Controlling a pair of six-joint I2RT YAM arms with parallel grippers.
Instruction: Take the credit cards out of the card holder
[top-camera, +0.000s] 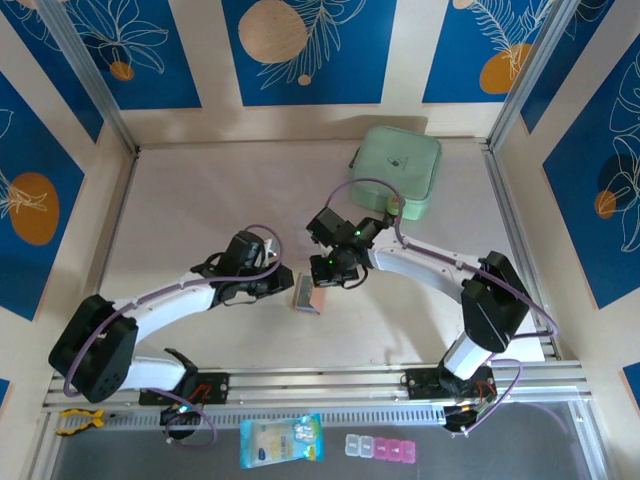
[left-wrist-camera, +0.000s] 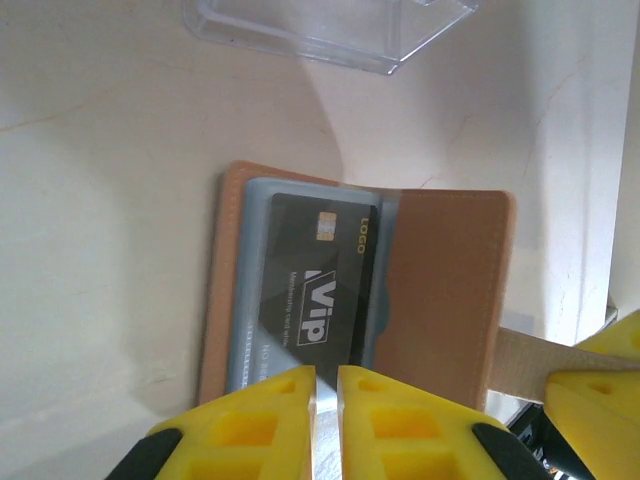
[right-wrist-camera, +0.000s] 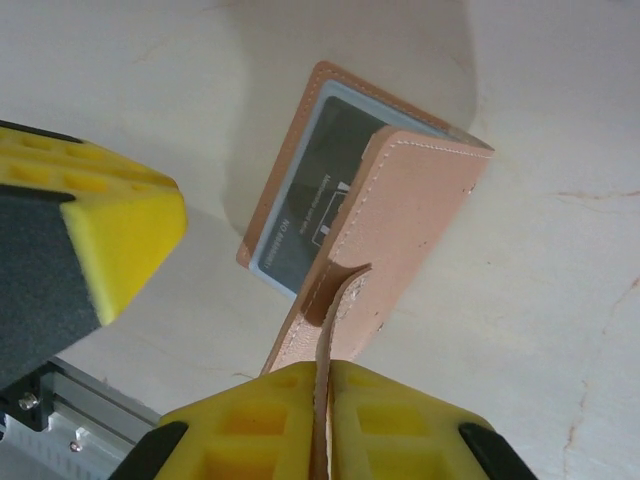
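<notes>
Right wrist: tan card holder (right-wrist-camera: 420, 210), tab (right-wrist-camera: 338, 300) tight in right gripper (right-wrist-camera: 322, 378); left gripper (left-wrist-camera: 326, 388) near-closed.

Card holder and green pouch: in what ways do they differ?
The card holder is tan and small; the green pouch is mint and larger. The card holder is open, a dark card showing inside; the green pouch lies flat at the far side. Both rest on the table.

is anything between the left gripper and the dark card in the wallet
Nothing visible. The right gripper holds the wallet flap up by its tab, leaving the dark card bare ahead of the left gripper.
</notes>
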